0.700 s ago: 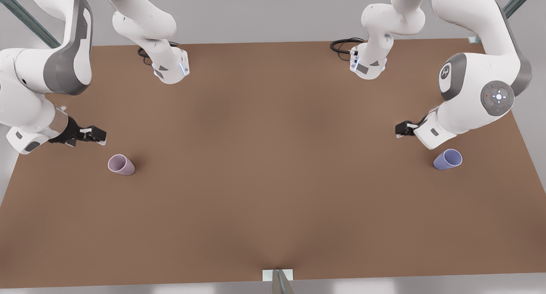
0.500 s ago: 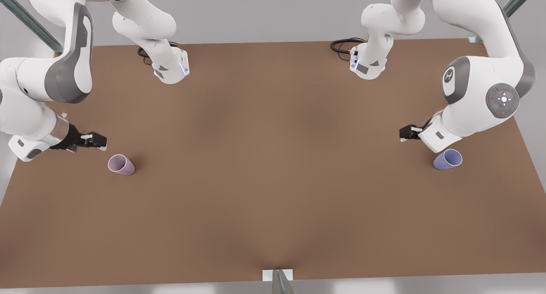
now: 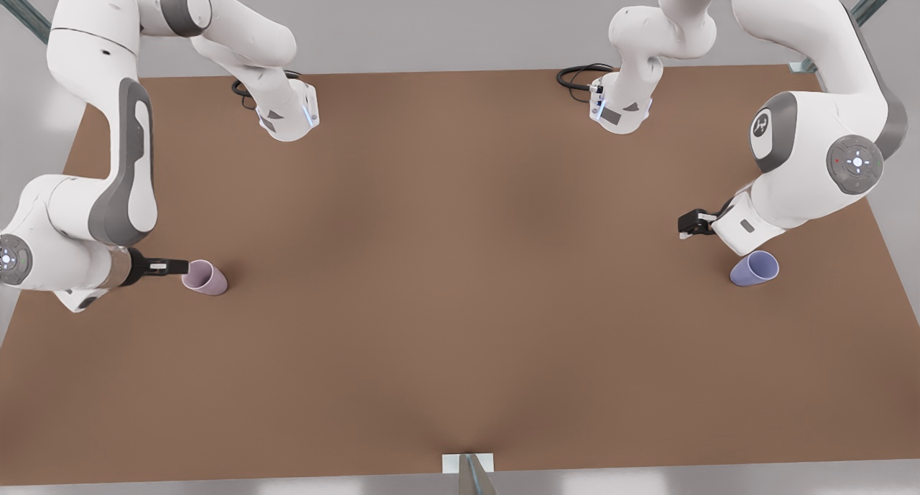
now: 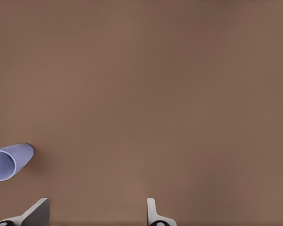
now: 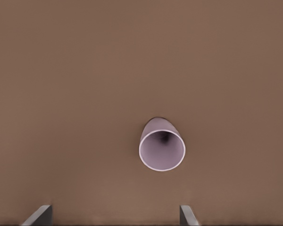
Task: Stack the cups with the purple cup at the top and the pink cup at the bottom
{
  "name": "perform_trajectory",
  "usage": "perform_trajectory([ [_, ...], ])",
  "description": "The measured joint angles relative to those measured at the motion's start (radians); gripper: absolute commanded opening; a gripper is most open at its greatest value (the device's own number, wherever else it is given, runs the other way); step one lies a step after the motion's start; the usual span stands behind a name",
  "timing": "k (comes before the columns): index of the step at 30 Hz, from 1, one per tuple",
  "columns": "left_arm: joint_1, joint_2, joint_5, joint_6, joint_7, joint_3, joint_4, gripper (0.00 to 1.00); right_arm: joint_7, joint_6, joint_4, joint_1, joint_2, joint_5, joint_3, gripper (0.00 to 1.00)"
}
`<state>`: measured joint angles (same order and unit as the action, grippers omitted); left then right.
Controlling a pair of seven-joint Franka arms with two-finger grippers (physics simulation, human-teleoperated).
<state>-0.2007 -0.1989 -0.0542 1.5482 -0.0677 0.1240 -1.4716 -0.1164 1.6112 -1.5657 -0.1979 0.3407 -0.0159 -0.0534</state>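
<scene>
While both cups stand apart on the broad brown counter (image 3: 460,301), neither is in my grasp yet, so the stacking has not begun. My two arms reach in from the far edge, one to each side, each sent toward its own cup.

My right hand (image 3: 171,267) sits at the front view's left, well above the pink cup (image 3: 204,277), not yet near its rim. In the right wrist view the pink cup (image 5: 162,145) stands upright between my spread fingertips (image 5: 39,215), mouth toward the camera; the hand is wide open and holds nothing, lined up, I judge, to close around the cup.

My left hand (image 3: 690,224) hovers at the front view's right, near the purple cup (image 3: 754,269) but not over it. In the left wrist view the purple cup (image 4: 9,161) lies off to one side of my parted, empty fingertips (image 4: 152,213), so I judge this hand needs to shift sideways before any grasp.
</scene>
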Motion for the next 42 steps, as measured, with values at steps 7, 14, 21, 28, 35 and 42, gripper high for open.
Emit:
perform_trajectory([
  [7, 0.000, 0.000, 0.000, 0.000, -0.004, 0.000, 0.000, 1.00, 0.001, 0.193, -0.224, -0.043, -0.025, 0.010, 0.010, 1.00],
  [14, 0.000, 0.003, 0.001, -0.004, -0.007, 0.001, 0.000, 1.00, 0.007, 0.317, -0.220, -0.117, 0.025, 0.013, 0.014, 1.00],
  [21, 0.000, 0.005, 0.001, -0.009, -0.009, 0.002, 0.000, 1.00, 0.007, 0.372, -0.253, -0.135, 0.011, 0.028, 0.010, 1.00],
  [28, 0.000, 0.003, 0.001, -0.010, -0.010, 0.002, 0.000, 1.00, -0.048, 0.459, -0.395, -0.143, -0.013, -0.047, 0.009, 1.00],
  [35, 0.000, 0.000, 0.001, -0.011, -0.011, 0.002, 0.000, 1.00, -0.090, 0.538, -0.419, -0.148, 0.019, -0.070, 0.013, 1.00],
  [42, 0.000, 0.001, 0.001, -0.011, -0.012, 0.002, 0.000, 1.00, -0.117, 0.548, -0.418, -0.139, 0.029, -0.063, 0.008, 1.00],
])
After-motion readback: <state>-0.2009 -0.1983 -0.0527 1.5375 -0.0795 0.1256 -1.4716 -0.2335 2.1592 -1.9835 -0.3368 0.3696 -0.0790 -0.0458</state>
